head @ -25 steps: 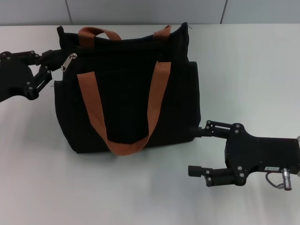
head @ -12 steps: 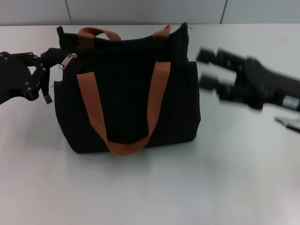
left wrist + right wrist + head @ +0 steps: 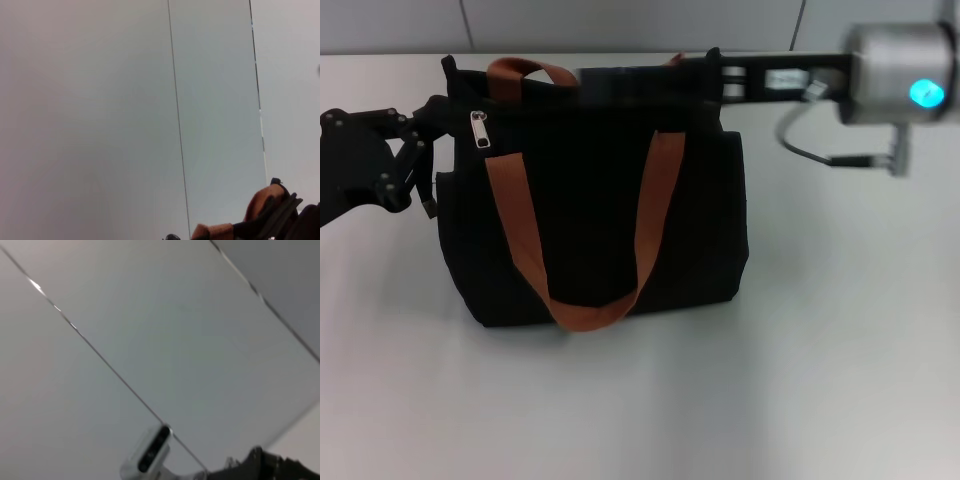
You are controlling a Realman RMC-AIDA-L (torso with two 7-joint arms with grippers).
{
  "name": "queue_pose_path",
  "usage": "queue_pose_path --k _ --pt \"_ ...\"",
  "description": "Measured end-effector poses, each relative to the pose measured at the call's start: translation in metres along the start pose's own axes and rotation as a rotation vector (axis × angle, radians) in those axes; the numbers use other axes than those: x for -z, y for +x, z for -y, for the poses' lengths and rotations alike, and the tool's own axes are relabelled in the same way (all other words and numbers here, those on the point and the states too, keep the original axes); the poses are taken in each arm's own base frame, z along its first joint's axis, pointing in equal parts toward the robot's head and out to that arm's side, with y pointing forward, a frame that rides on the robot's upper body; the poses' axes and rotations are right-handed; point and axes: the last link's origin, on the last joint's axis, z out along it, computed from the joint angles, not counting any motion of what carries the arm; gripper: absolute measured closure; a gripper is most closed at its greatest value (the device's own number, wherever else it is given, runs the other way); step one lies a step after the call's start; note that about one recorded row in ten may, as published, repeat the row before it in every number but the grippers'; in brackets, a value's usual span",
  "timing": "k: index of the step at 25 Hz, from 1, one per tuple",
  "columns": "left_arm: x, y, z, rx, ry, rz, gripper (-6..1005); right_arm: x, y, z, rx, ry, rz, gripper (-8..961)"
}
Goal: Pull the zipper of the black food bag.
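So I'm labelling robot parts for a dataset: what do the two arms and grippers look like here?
The left gripper is matte black linkage bars joined by small silver screws. The right gripper is black too, behind it white label patches, then a silver-grey cylindrical wrist with a glowing cyan light and a grey cable looping beneath.

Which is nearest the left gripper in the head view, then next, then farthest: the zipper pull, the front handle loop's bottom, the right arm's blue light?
1. Zipper pull, just beside the left gripper, bag's top left.
2. Front handle loop's bottom, low centre.
3. Blue light, far right.

Black left end effector (image 3: 415,165), silver right wrist (image 3: 900,72), cyan light (image 3: 926,93)
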Motion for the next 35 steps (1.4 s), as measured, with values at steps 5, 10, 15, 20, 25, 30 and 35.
queue_pose_path --k 5,10,15,20,25,30,35 --pt "0.0 0.0 0.0 0.0 0.007 -0.002 975 -0.022 -0.015 0.0 -0.054 0.045 -0.092 130" --pt "-0.002 0.0 0.0 0.002 0.003 -0.005 975 -0.04 -0.027 0.004 -0.117 0.135 -0.187 158" --pt "-0.004 0.002 0.0 0.009 -0.003 -0.012 975 -0.052 -0.033 0.008 -0.138 0.2 -0.225 229" --pt "-0.007 0.003 0.0 0.013 -0.008 -0.015 976 -0.06 -0.035 0.006 -0.137 0.211 -0.249 331" --pt "-0.009 0.004 -0.001 0.02 -0.02 -0.02 976 -0.067 -0.033 0.008 -0.127 0.237 -0.279 528" --pt "-0.009 0.006 -0.003 0.022 -0.036 -0.031 976 -0.072 -0.035 0.009 -0.103 0.26 -0.291 587" --pt "-0.011 0.007 -0.003 0.026 -0.041 -0.035 976 -0.077 -0.036 0.011 -0.079 0.282 -0.299 589"
